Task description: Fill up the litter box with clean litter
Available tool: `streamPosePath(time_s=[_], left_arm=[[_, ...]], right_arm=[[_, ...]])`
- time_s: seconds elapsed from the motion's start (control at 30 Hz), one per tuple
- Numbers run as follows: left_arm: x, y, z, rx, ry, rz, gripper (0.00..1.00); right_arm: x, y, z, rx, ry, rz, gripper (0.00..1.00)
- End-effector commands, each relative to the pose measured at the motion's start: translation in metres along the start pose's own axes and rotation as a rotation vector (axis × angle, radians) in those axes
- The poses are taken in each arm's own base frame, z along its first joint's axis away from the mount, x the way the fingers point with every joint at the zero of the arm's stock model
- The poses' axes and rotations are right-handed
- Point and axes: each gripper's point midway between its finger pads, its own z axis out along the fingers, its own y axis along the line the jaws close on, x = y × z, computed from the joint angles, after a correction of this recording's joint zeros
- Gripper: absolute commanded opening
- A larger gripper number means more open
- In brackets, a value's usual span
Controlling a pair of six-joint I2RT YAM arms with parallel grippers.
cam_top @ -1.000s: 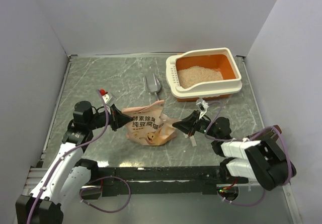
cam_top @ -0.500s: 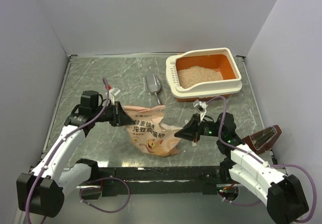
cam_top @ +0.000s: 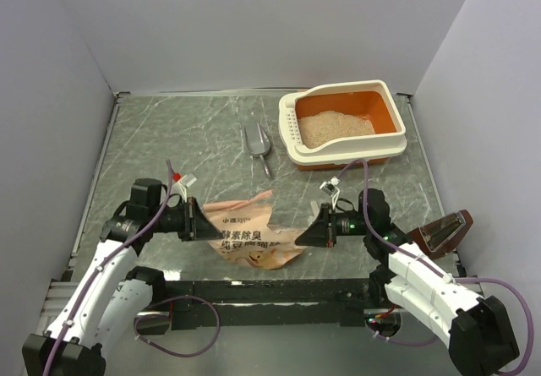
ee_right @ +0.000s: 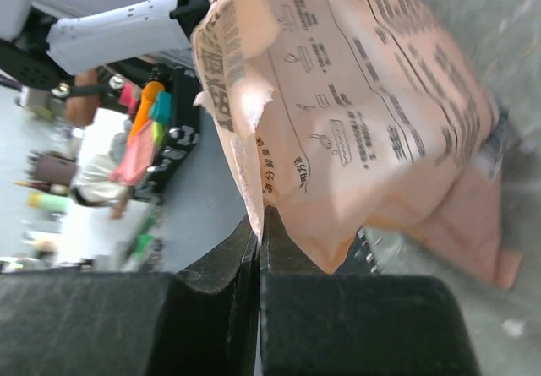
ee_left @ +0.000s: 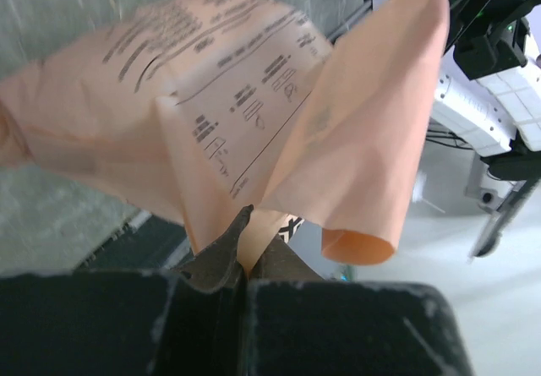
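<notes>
Both ends of bag (cam_top: 254, 239) pinched: left gripper (cam_top: 197, 223), right gripper (cam_top: 313, 234) clamped on it. To be lowered, set down near front edge, litter (cam_top: 336, 128) already in box.

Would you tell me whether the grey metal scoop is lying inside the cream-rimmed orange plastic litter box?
No, the grey metal scoop lies on the marbled table, outside the litter box and apart from its rim.

I see the tan-orange printed bag (cam_top: 252, 232) crumpled near the counter's (cam_top: 169, 135) six o'clock edge, print facing up. The grey metal scoop (cam_top: 256, 143) lies well apart at its twelve o'clock, handle pointing toward five.
</notes>
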Motion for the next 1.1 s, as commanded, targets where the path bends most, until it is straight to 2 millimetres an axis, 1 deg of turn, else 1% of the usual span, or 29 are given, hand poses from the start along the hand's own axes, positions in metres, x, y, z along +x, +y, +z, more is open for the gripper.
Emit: streamPosePath(time_s=[0.0,0.07,0.13,0.17,0.23,0.3,0.33,0.37,0.4,0.47,0.5,0.53,0.57,0.6,0.63,0.73,0.83,0.87,0.9,0.93,0.97,1.0,1.03,1.07], left_arm=[[0.034,0.017,-0.001,-0.043,0.064,-0.165,0.01],[0.035,0.023,-0.001,-0.082,0.037,-0.203,0.01],[0.033,0.022,-0.005,-0.109,-0.011,-0.224,0.01],[0.032,0.022,-0.008,-0.129,-0.025,-0.231,0.01],[0.033,0.023,-0.01,-0.154,-0.044,-0.242,0.01],[0.04,0.027,-0.01,-0.17,-0.024,-0.3,0.01],[0.043,0.029,-0.01,-0.178,-0.016,-0.316,0.01],[0.045,0.03,-0.011,-0.189,-0.011,-0.329,0.01],[0.049,0.034,-0.012,-0.211,-0.008,-0.346,0.01],[0.051,0.038,-0.014,-0.24,-0.014,-0.357,0.01],[0.059,0.04,-0.017,-0.264,0.001,-0.37,0.01],[0.06,0.048,-0.019,-0.312,-0.009,-0.373,0.01],[0.06,0.049,-0.024,-0.341,-0.02,-0.363,0.01],[0.064,0.053,-0.027,-0.376,-0.015,-0.362,0.01],[0.07,0.061,-0.033,-0.436,-0.017,-0.379,0.01],[0.084,0.065,-0.038,-0.468,0.015,-0.398,0.01],[0.086,0.067,-0.038,-0.478,0.028,-0.407,0.01],[0.085,0.066,-0.036,-0.47,0.029,-0.408,0.01],[0.084,0.066,-0.035,-0.462,0.027,-0.406,0.01],[0.084,0.067,-0.034,-0.458,0.028,-0.402,0.01],[0.082,0.066,-0.033,-0.452,0.026,-0.399,0.01],[0.082,0.066,-0.032,-0.449,0.03,-0.401,0.01],[0.081,0.066,-0.032,-0.447,0.028,-0.401,0.01],[0.08,0.066,-0.032,-0.448,0.026,-0.399,0.01]], right_arm=[[0.019,0.004,-0.006,0.032,0.063,0.244,0.0],[0.024,0.007,-0.007,0.03,0.07,0.338,0.0],[0.028,0.008,-0.009,0.05,0.075,0.375,0.0],[0.033,0.006,-0.011,0.073,0.083,0.423,0.0],[0.036,0.008,-0.013,0.079,0.087,0.444,0.0],[0.047,0.001,-0.016,0.144,0.111,0.49,0.0],[0.053,-0.004,-0.019,0.175,0.13,0.471,0.0],[0.055,-0.006,-0.021,0.2,0.139,0.481,0.0],[0.062,-0.011,-0.024,0.246,0.154,0.517,0.0],[0.071,-0.018,-0.025,0.279,0.172,0.55,0.0],[0.075,-0.023,-0.026,0.302,0.171,0.569,0.0],[0.079,-0.028,-0.027,0.323,0.175,0.583,0.0],[0.085,-0.032,-0.028,0.343,0.186,0.608,0.0],[0.088,-0.034,-0.028,0.35,0.191,0.619,0.0],[0.089,-0.036,-0.028,0.349,0.192,0.627,0.0],[0.096,-0.041,-0.03,0.375,0.217,0.635,0.0],[0.09,-0.043,-0.033,0.417,0.213,0.57,0.0],[0.081,-0.041,-0.034,0.424,0.199,0.53,0.03],[0.077,-0.04,-0.034,0.427,0.193,0.503,0.08],[0.073,-0.042,-0.036,0.441,0.194,0.444,0.15],[0.063,-0.042,-0.041,0.492,0.178,0.391,0.31],[0.056,-0.038,-0.042,0.489,0.168,0.353,0.39],[0.049,-0.033,-0.038,0.453,0.149,0.318,0.43],[0.038,-0.026,-0.037,0.437,0.119,0.265,0.52]])
